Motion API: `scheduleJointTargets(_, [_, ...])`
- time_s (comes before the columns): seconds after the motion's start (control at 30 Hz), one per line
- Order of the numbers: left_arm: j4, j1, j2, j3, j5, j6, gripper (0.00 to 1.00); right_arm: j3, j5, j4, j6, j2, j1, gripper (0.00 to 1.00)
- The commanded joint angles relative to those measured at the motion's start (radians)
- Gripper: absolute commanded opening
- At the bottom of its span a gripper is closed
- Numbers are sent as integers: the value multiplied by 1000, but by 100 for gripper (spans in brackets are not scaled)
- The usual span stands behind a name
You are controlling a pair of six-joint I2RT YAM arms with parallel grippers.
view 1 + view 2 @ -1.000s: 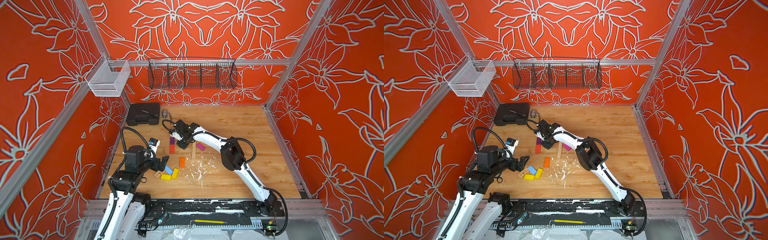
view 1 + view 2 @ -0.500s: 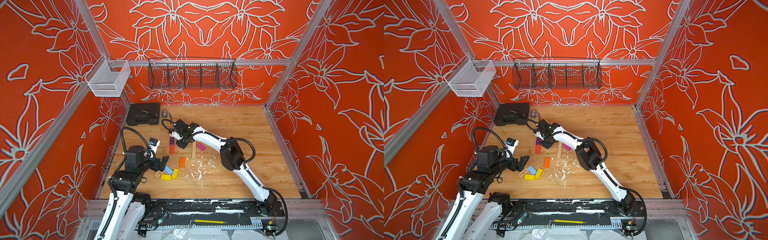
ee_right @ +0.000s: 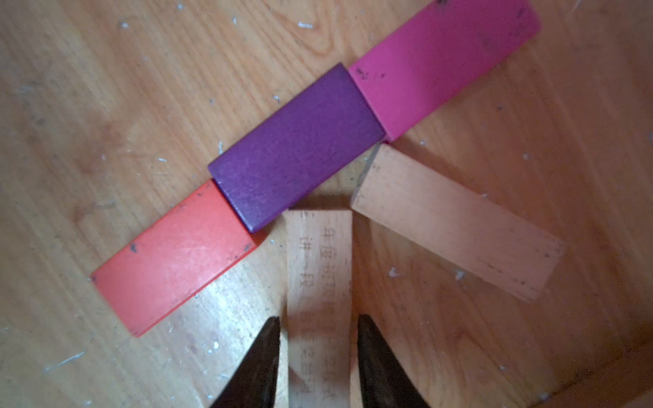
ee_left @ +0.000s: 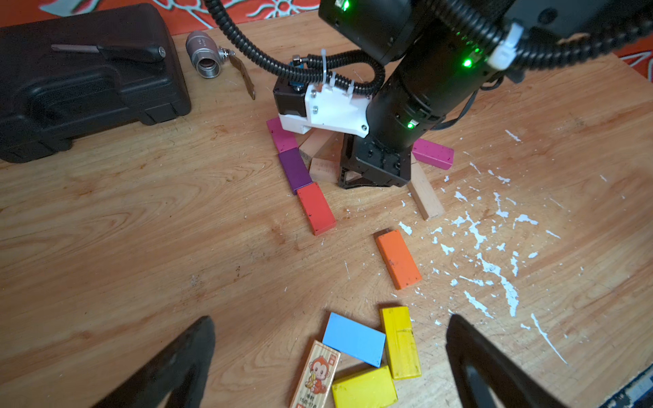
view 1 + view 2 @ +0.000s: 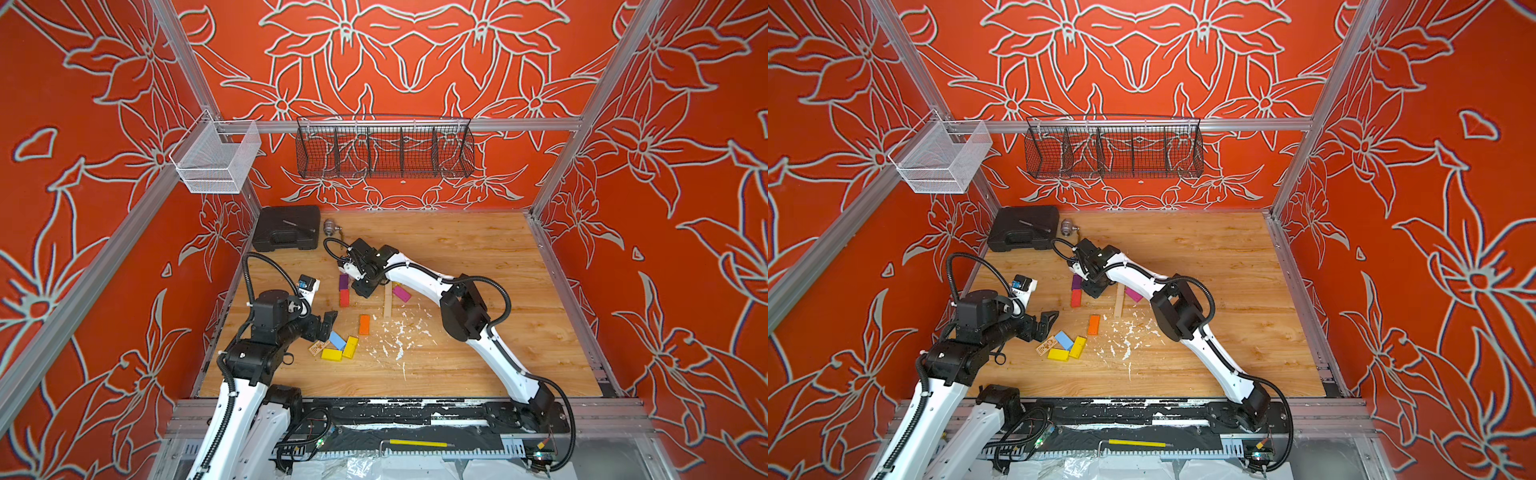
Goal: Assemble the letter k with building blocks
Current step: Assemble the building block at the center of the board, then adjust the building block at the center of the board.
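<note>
Right wrist view: right hand (image 3: 318,319) set narrow, one fingertip on either side of the lettered plain block (image 3: 318,268), which lies flat on the desk (image 3: 106,88). Whether the fingers touch its sides cannot be told. Past the fingertips, its far end stops just beside the purple block (image 3: 296,148), the middle of a straight row: red block (image 3: 173,258), purple, magenta block (image 3: 441,60), end to end. A second plain block (image 3: 456,226) slants off beside it.

Left wrist view: left hand (image 4: 331,319) spread wide, holding nothing. Blue block (image 4: 353,339), yellow blocks (image 4: 401,341) and monkey-print block (image 4: 316,374) lie clustered between its fingers. Orange block (image 4: 397,259) lies ahead, apart.
</note>
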Motion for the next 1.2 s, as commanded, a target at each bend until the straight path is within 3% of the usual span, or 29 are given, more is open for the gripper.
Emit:
scheduleJointTargets(0.0, [21,7,52,28,-40,-73,100,-77,-11,49,39,-138,-6,40])
scheduleJointTargets(0.23, [-10,7,206,137,-105,-281,98,-433,-3,264,157,-472,-47,44])
scheduleJointTargets(0.43, [22,10,433,216,-104,-518,85,-770,68,458,335,-786,-80,50])
scheduleJointTargets(0.63, [152,16,634,270,-57,-583,77,-1037,48,567,488,-1029,-85,65])
scheduleJointTargets(0.93, [174,19,991,450,33,-546,73,-1168,5,531,563,-1157,-85,70])
scheduleJointTargets(1.17, [259,20,1108,464,79,-545,69,-1180,50,498,547,-1175,-84,71])
